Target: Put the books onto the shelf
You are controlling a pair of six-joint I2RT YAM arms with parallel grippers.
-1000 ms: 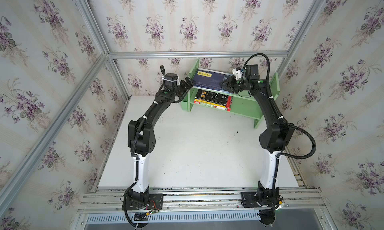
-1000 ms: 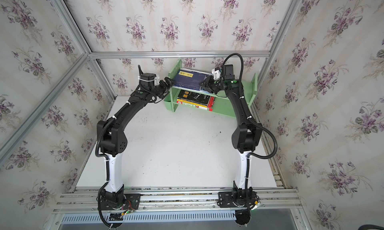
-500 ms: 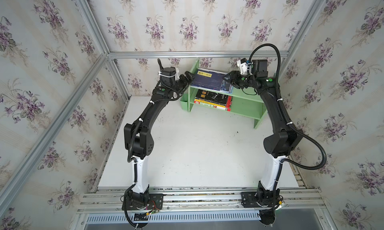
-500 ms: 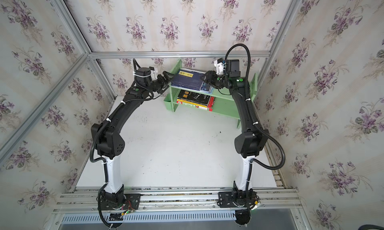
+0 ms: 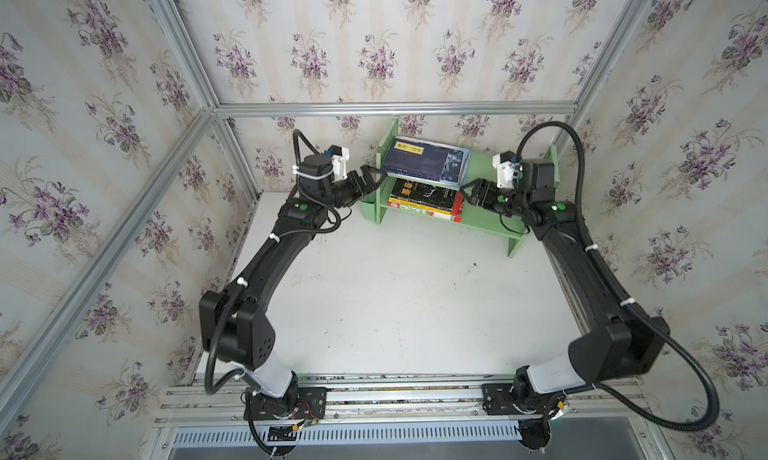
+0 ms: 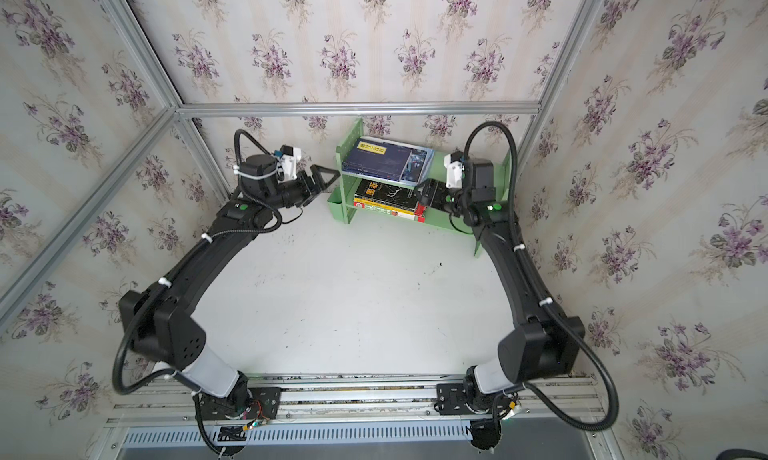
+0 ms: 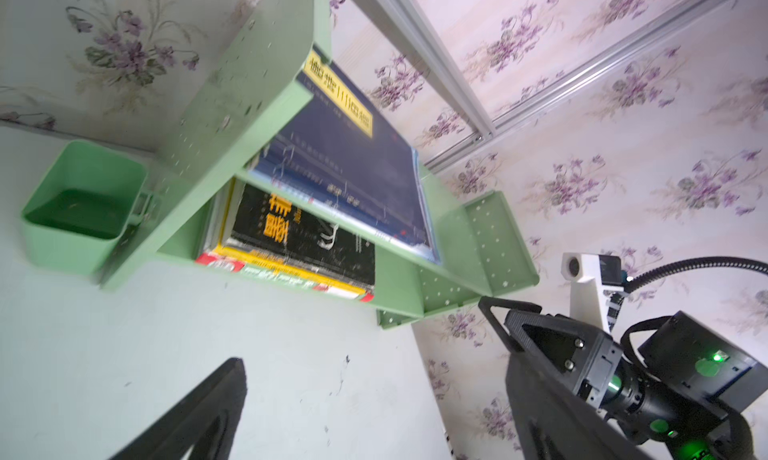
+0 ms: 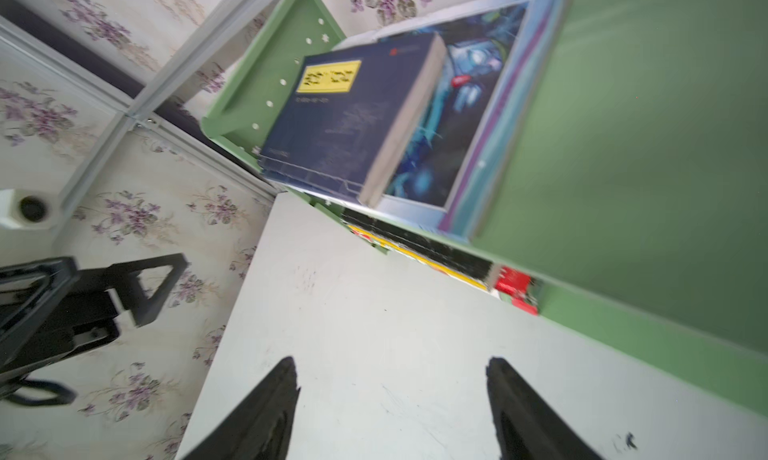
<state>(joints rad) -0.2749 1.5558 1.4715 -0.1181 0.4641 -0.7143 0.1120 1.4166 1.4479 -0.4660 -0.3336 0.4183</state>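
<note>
I cannot read any word or number here for sure. The navy book (image 5: 419,165) on the upper board of the shelf (image 5: 494,225) has a yellow label (image 5: 409,148) near the left end of that board. The label has a row of dark characters, but they are too small and blurry for me to read. The black book (image 5: 426,192) on the lower board has big yellow characters (image 7: 277,223) on its cover, and I cannot make them out. The bottom book (image 7: 291,277) shows tiny print along its yellow and red edge, too small to read.
</note>
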